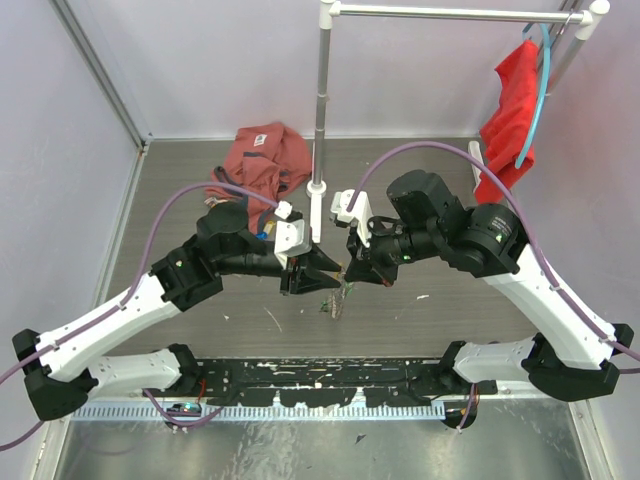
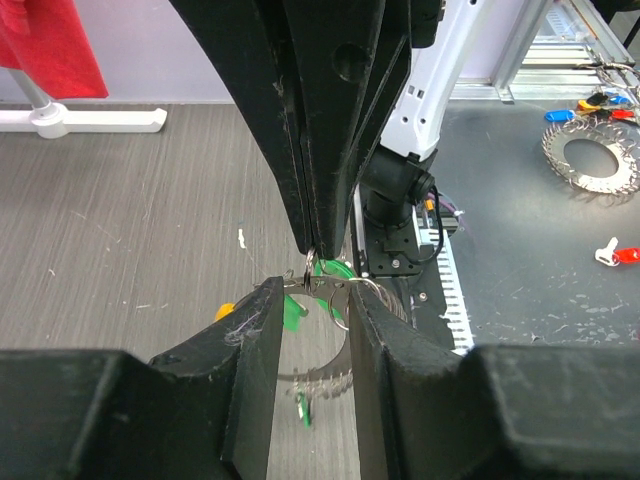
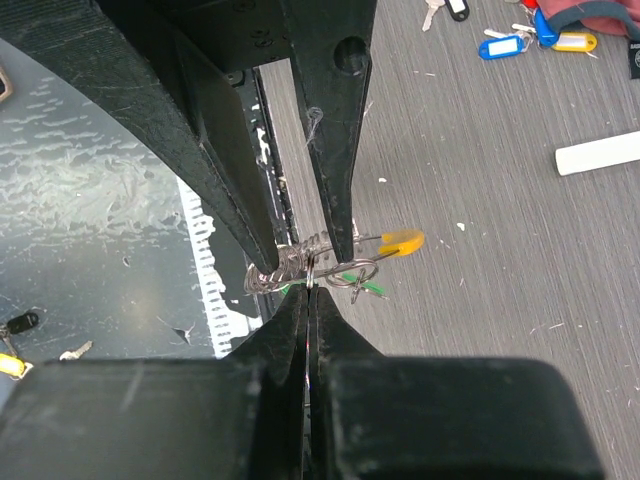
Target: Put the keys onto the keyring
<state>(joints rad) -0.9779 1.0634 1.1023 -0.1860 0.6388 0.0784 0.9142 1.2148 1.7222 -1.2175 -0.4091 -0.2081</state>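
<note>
The top view looks down from behind the arm bases (image 1: 470, 362) over the whole desk (image 1: 240, 325). Wrist views sit close behind the left claw (image 2: 312, 298) and right claw (image 3: 308, 292), facing each other; all share the keyring (image 3: 285, 268) mid-frame.

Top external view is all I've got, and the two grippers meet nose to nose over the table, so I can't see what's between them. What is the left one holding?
Observer: The left gripper is closing on the keyring, with one finger on either side of its band of silvery keys.
Operator: And the right one?
Observer: The right gripper is shut on a small metal loop at the keyring. I cannot tell whose loop it is.
Operator: Any loose keys not yet on?
Observer: Yes. A blue-tagged key and a yellow-tagged key lie side by side on the table, beyond the grippers.
</note>
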